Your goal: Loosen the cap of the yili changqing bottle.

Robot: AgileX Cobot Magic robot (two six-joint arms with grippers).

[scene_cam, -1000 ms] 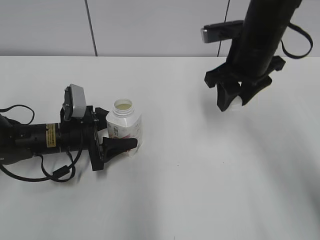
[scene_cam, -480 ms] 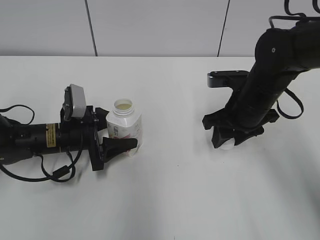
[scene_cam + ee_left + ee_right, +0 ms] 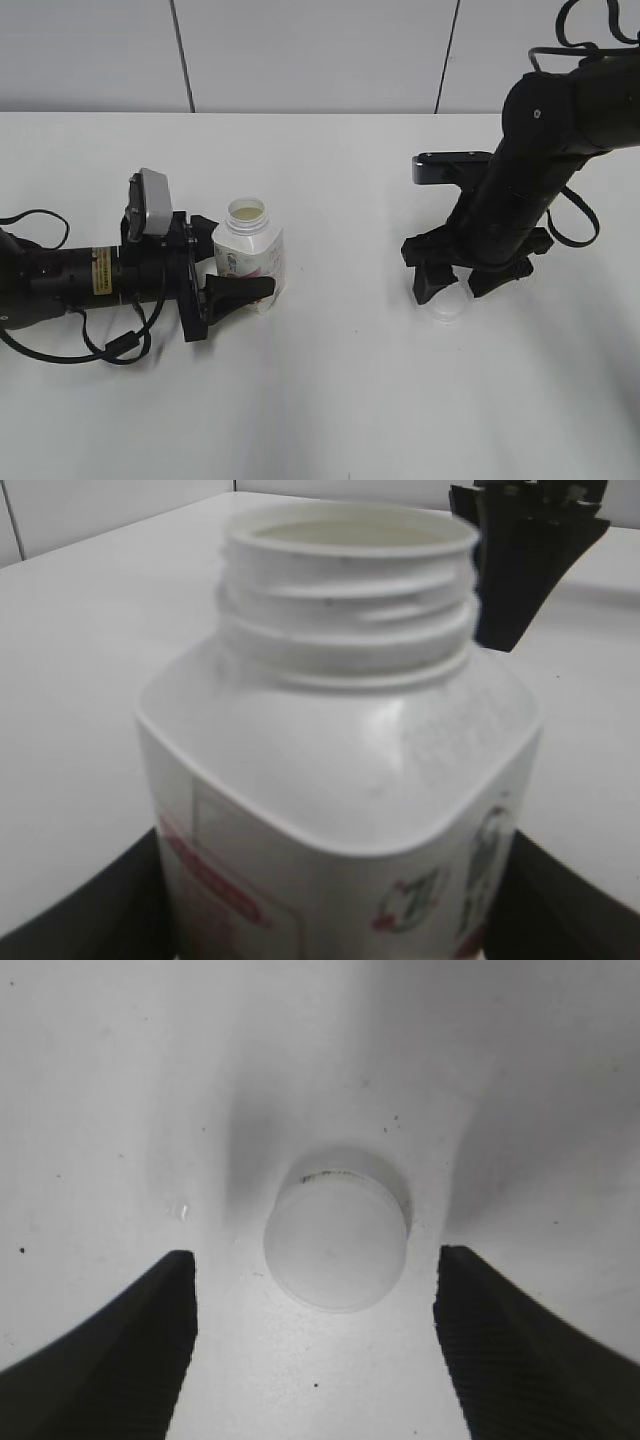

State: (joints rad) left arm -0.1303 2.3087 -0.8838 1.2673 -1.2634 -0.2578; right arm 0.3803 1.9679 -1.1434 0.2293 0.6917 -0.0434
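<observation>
The yili changqing bottle (image 3: 249, 252) stands upright on the white table, its threaded neck open and bare; it fills the left wrist view (image 3: 340, 780). My left gripper (image 3: 232, 272) is shut on the bottle's lower body from the left. The cap (image 3: 447, 301) lies flat on the table at the right, apart from the bottle, and shows round and white in the right wrist view (image 3: 336, 1242). My right gripper (image 3: 470, 283) is open just above the cap, one black finger on each side (image 3: 315, 1280), not touching it.
The white table (image 3: 330, 400) runs back to a pale panelled wall (image 3: 300, 50). The left arm's body and black cables (image 3: 60, 290) lie along the table at the left. The right arm (image 3: 540, 130) rises at the right.
My right gripper came down to the table with the cap, opened and let it go. The cap now lies on the table. The left gripper and bottle have not moved.
</observation>
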